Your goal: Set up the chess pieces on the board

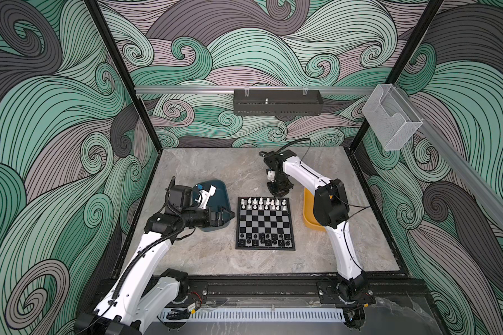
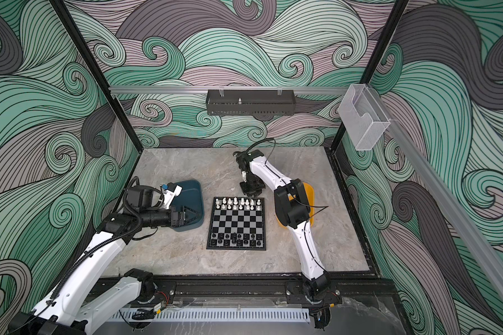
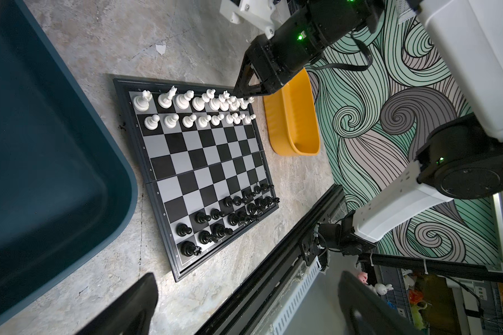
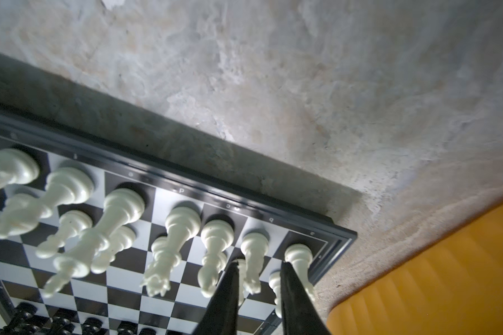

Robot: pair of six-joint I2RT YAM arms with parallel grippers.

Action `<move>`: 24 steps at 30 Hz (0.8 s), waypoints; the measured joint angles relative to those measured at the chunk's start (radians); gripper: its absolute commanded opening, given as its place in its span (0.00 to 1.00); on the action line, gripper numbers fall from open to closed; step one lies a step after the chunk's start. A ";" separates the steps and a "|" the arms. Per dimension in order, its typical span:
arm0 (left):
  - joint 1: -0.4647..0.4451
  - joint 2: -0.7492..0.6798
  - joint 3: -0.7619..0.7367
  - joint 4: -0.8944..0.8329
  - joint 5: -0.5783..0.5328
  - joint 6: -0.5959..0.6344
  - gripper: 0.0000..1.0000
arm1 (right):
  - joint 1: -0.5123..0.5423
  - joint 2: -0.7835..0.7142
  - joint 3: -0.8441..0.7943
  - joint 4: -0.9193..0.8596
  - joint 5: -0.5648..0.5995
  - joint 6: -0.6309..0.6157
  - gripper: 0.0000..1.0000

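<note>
In both top views the board (image 1: pixel 266 222) (image 2: pixel 238 223) carries white pieces (image 1: pixel 263 204) on its two far rows and black pieces (image 1: pixel 263 239) on its near rows. The right gripper (image 1: pixel 277 196) points down at the board's far right corner, and the left gripper (image 1: pixel 225 215) lies over the teal tray (image 1: pixel 215 185) left of the board. The left wrist view shows the left gripper's jaws spread wide and empty, facing the board. In the right wrist view the right gripper's fingers (image 4: pixel 227 298) stand slightly parted either side of a white back-row piece (image 4: pixel 253 249) next to the corner, not pinching it.
</note>
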 measured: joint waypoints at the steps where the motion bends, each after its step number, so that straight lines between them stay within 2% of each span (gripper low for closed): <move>1: 0.000 0.001 0.000 0.001 -0.003 -0.001 0.99 | -0.006 -0.021 0.000 0.001 0.012 0.005 0.63; 2: 0.000 0.003 0.002 0.002 -0.006 -0.007 0.99 | -0.013 -0.052 0.000 0.003 0.027 0.016 0.91; 3: 0.000 0.008 0.010 0.003 -0.013 -0.017 0.99 | -0.020 -0.104 -0.002 0.012 0.048 0.025 0.99; 6: 0.000 0.035 0.078 0.014 -0.083 -0.084 0.99 | -0.036 -0.322 -0.058 0.081 0.118 0.048 0.99; 8: 0.000 0.048 0.146 0.019 -0.184 -0.132 0.99 | -0.044 -0.514 -0.135 0.150 0.170 0.061 0.99; 10: 0.000 0.052 0.200 0.038 -0.331 -0.193 0.98 | -0.059 -0.749 -0.280 0.268 0.211 0.067 0.99; 12: 0.000 0.039 0.201 0.099 -0.511 -0.214 0.99 | -0.092 -1.022 -0.503 0.431 0.251 0.063 0.99; 16: 0.000 0.004 0.027 0.294 -0.871 -0.156 0.99 | -0.231 -1.454 -1.019 0.832 0.346 0.040 0.99; 19: 0.004 0.039 -0.122 0.420 -1.098 -0.058 0.99 | -0.334 -1.579 -1.349 1.064 0.359 0.024 0.99; 22: 0.019 0.116 -0.232 0.534 -1.235 0.025 0.98 | -0.410 -1.562 -1.573 1.236 0.341 0.019 0.99; 24: 0.036 0.175 -0.298 0.637 -1.277 0.071 0.99 | -0.437 -1.515 -1.678 1.329 0.322 0.013 0.99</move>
